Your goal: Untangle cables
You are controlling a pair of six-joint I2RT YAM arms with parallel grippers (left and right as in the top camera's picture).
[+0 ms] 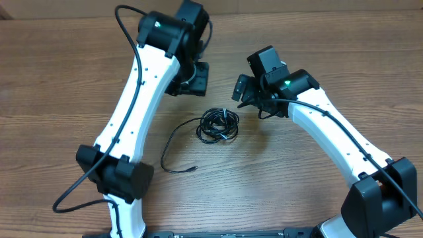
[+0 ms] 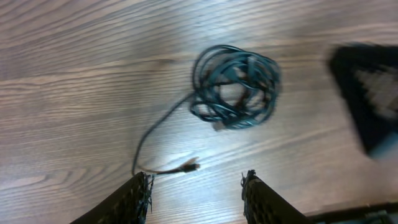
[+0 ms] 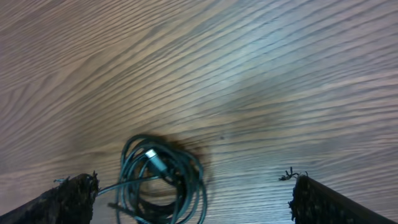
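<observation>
barely begun, by the look of it. finds the cables (image 1: 218, 125) near the middle of the table (image 1: 66, 66), mostly wound into one small dark bundle. counts a single loose strand (image 2: 149, 129) as the only part freed: curves off the bundle toward the table edge by the left arm's base and ends in a small plug (image 2: 191, 165) lying flat on the wood. probably leaves nearly everything to do: loosening the coils, drawing each cord out, laying them apart.

shows the left gripper (image 2: 196, 186) with jaws apart and nothing between them, the plug end on the wood just ahead of its fingers, no cable touched. shows the right gripper (image 3: 194, 180) spread wide and likewise empty, the bundle lying on the table below it, nearer one finger than the other, no contact visible.

cannot tell how many cords make up the bundle, nor how they cross inside it. blurs the bundle in the left wrist view and cuts off its lower edge in the right wrist view. mostly hides both sets of fingers under the wrist housings in the overhead view, so gives no clear height above the table. reduces the right gripper to a smeared dark shape at the right edge of the left wrist view.
</observation>
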